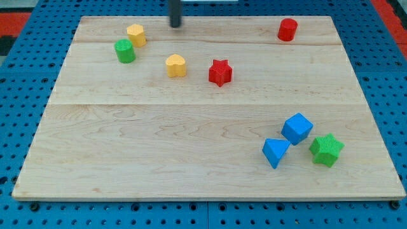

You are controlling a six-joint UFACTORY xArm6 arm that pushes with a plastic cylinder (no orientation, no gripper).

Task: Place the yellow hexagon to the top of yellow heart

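So my tip [175, 25] is sitting near the board's [191, 159] top edge, just to the view's right of the yellow hexagon [136, 34] and straight up from the yellow heart [176, 65]. No jaws on this rig, just a bare rod, so nothing's clamping or letting go of anything.

The hexagon is sitting up in the view's top left, right beside the green cylinder [125, 51], looks like almost touching it. The heart is lying a bit down and to the right, with the red star [220, 72] near it.

I'm guessing the hexagon is a light, stiff little block that's going to skate easily on the smooth wood and spin if I'm catching a corner. I'd be pushing flat on its left face, steering it rightward to land above the heart.
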